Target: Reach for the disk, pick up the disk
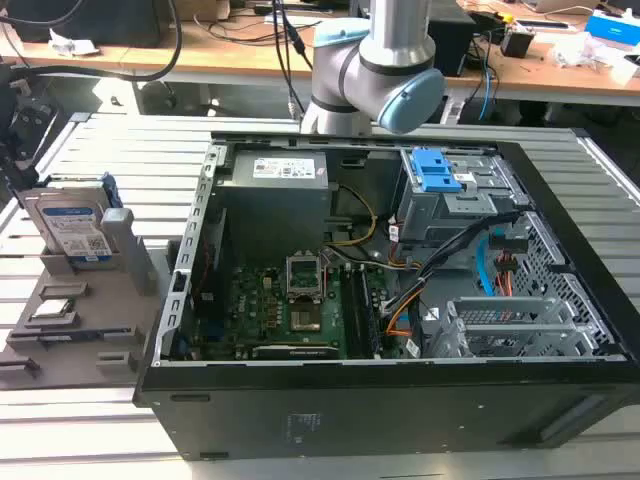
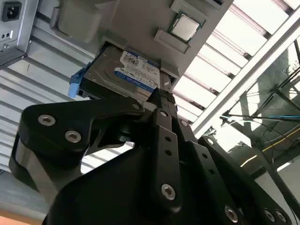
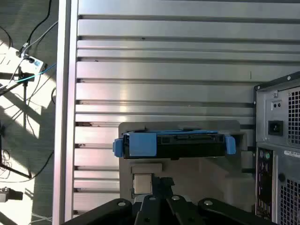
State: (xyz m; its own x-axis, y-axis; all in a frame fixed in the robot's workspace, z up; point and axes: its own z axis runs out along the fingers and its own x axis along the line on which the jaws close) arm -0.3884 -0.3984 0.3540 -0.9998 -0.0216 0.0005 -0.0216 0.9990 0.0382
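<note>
Flat silver metal disk [image 1: 66,218] — rectangular, blue-framed, upright

disk [image 1: 72,228]: silver drive, blue-white label, blue frame; upright on edge in grey holder [image 1: 110,300], exterior view's left.

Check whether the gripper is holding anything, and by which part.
Nothing is held: the disk stands in its gray holder, apart from the gripper.

slatted metal table [image 1: 105,158] | bears: open computer case [image 1: 400,420]; grey fixture [image 1: 112,300]
</note>
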